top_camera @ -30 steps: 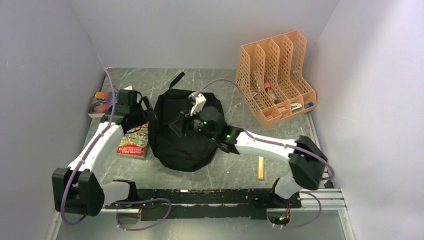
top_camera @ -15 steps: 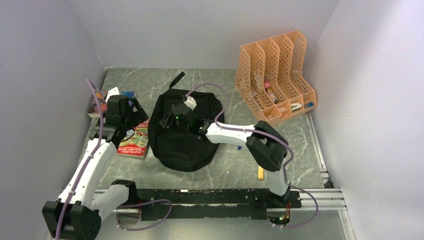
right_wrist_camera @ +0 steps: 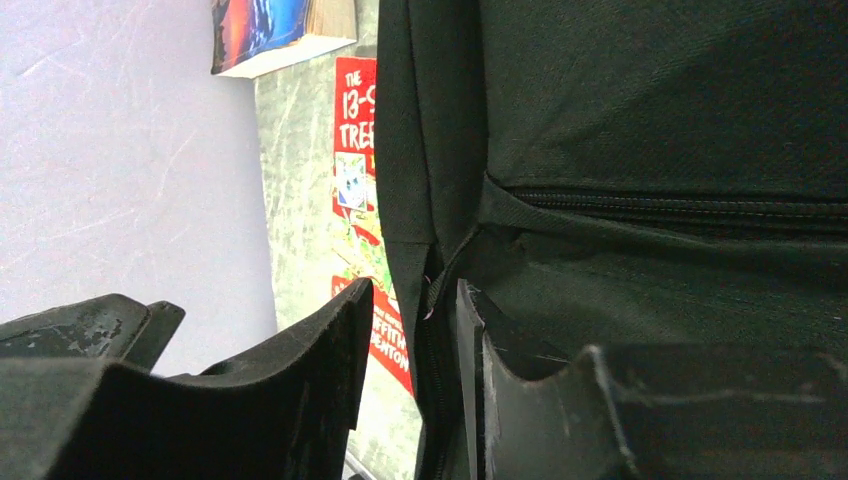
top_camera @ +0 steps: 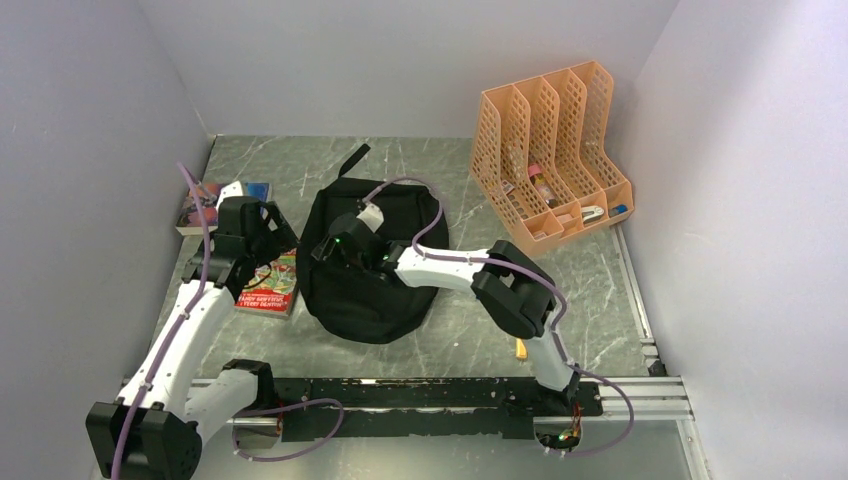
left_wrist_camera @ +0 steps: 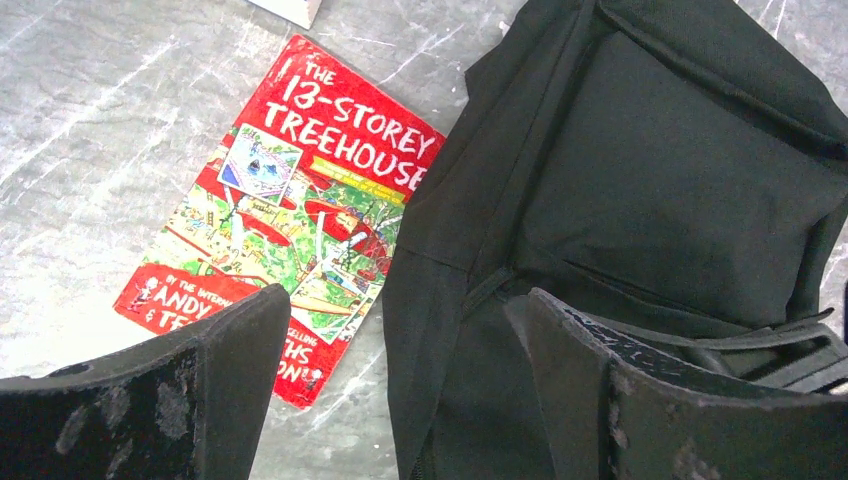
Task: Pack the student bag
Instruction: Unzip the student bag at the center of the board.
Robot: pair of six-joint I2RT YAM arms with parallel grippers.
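Fabric of the student bag [top_camera: 370,275] filled most of both wrist views. The bag lay slumped and rounded in the middle of the bench [top_camera: 450,330], a little nearer the left edge than the right, with one strap trailing toward the far edge.

My left hand [left_wrist_camera: 400,310] hung released, fingers spread wide. It hovered over the bag's left side and held nothing. One finger stood above the red book [left_wrist_camera: 290,210] and the other above the black cloth. That book lay flat between the bag and the left edge, and the bag's side rested against or over its right margin.

My right hand [right_wrist_camera: 415,300] reached across the bag to its left seam, beside the zipper line. Its fingers were drawn nearly together, with only a narrow slit between them. I cannot tell whether they pinched any cloth or the zipper pull.

A second book [top_camera: 205,205] sat near the far left corner. An orange file organiser [top_camera: 555,150] stood at the far right corner, well apart from the bag.
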